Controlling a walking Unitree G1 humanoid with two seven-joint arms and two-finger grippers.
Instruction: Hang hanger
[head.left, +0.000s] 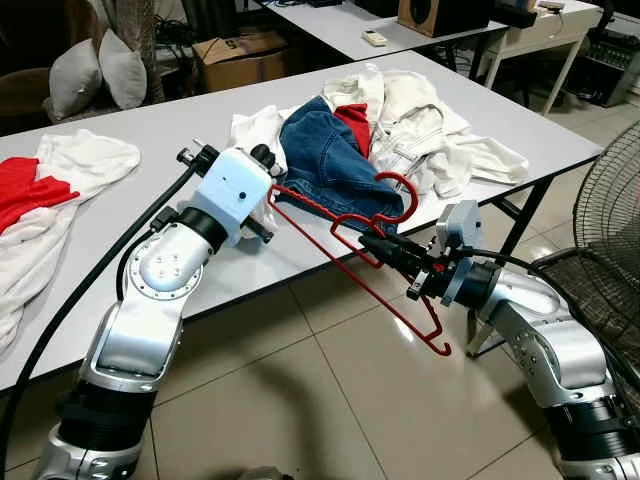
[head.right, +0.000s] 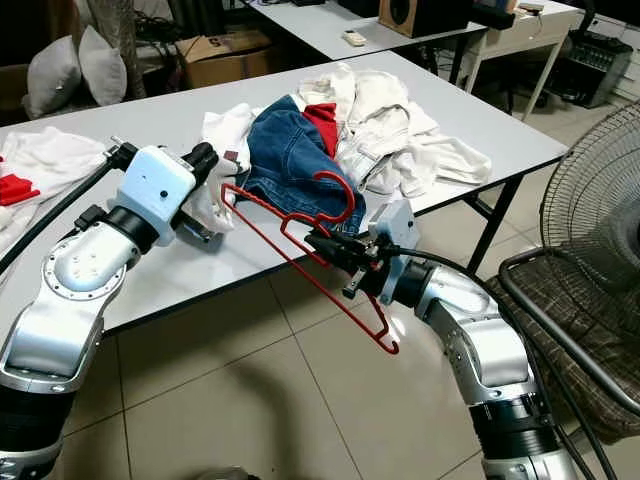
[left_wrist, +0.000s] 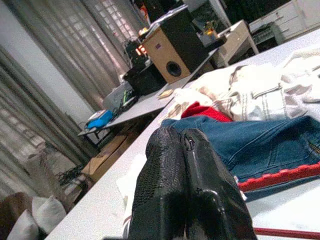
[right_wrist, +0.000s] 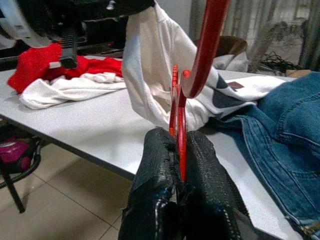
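Note:
A red plastic hanger (head.left: 340, 225) hangs tilted past the white table's (head.left: 150, 130) front edge, hook (head.left: 405, 195) up by a pair of blue jeans (head.left: 320, 160). My right gripper (head.left: 365, 243) is shut on the hanger's neck; in the right wrist view the red bar runs between its fingers (right_wrist: 160, 165). My left gripper (head.left: 263, 155) is above the table at the hanger's upper left end. Its fingers (left_wrist: 165, 165) are pressed together, and part of a white garment (head.right: 208, 195) hangs from them, lifted off the table.
A pile of white clothes (head.left: 430, 140) lies behind the jeans. Red and white garments (head.left: 40, 190) sit at the table's left end. A floor fan (head.left: 610, 200) stands close on my right. Behind are a second table (head.left: 340, 25), a cardboard box (head.left: 240, 55) and pillows (head.left: 95, 75).

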